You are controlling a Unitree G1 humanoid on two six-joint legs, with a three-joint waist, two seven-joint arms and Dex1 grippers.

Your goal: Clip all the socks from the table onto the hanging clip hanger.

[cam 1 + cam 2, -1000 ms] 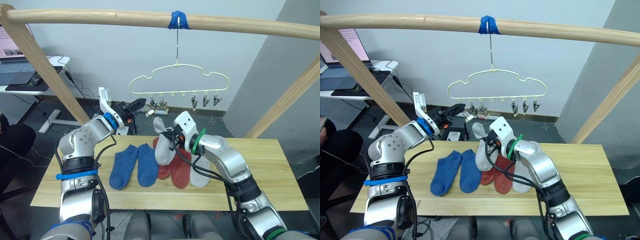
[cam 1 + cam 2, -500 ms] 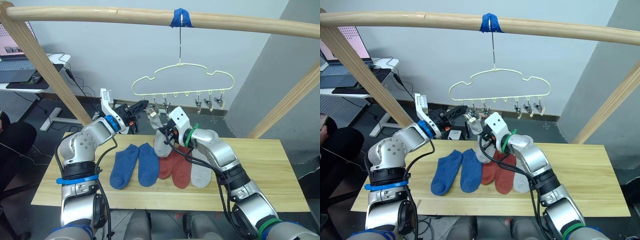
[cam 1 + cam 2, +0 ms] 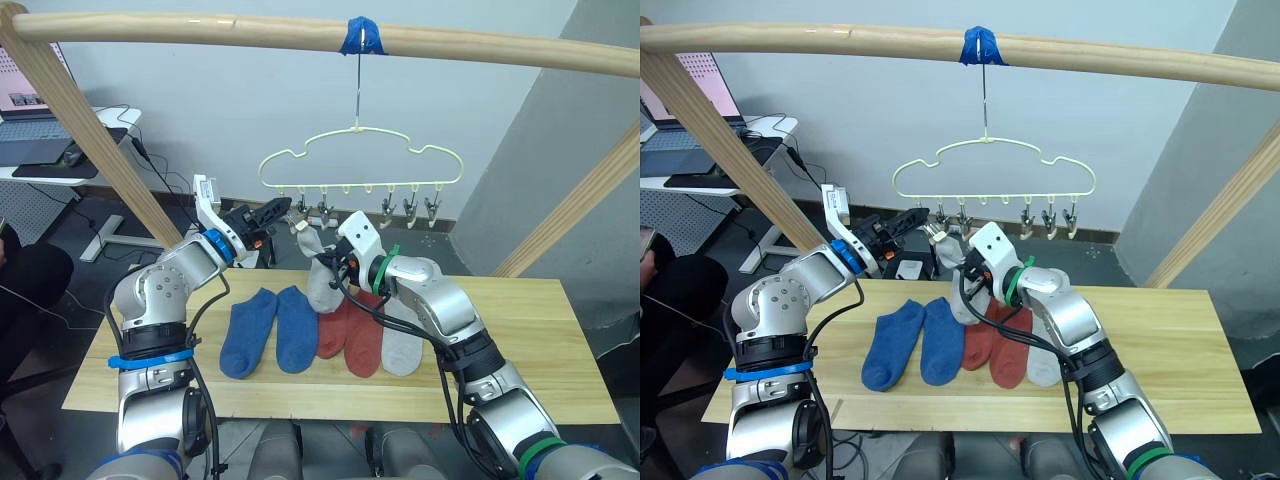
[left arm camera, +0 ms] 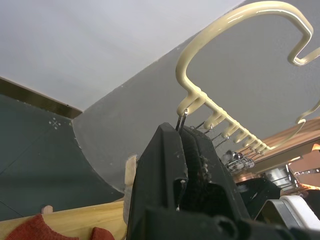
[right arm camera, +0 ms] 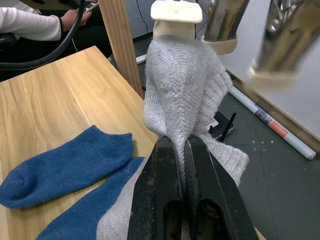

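Hanging from a blue-taped wooden pole [image 3: 300, 32], the pale-yellow clip hanger [image 3: 360, 160] sits above the far edge of the wooden surface [image 3: 560, 340] in the head views. Below the hanger, two blue socks [image 3: 265, 330], two rust red socks [image 3: 352, 335] and one grey sock [image 3: 402, 345] lie side by side on the surface. The right gripper [image 3: 325, 262] holds the second grey sock [image 3: 318, 278] raised just under the hanger's leftmost clips [image 3: 312, 212]. The left gripper [image 3: 282, 209] reaches to the hanger's left end. In the left wrist view, the left gripper [image 4: 182, 145] is clenched on a clip wire hanging from the hanger's end loop. In the right wrist view, the right gripper [image 5: 182, 152] pinches the grey sock, whose top edge touches a cream clip pad [image 5: 176, 11]; the blue socks lie on the surface beneath.
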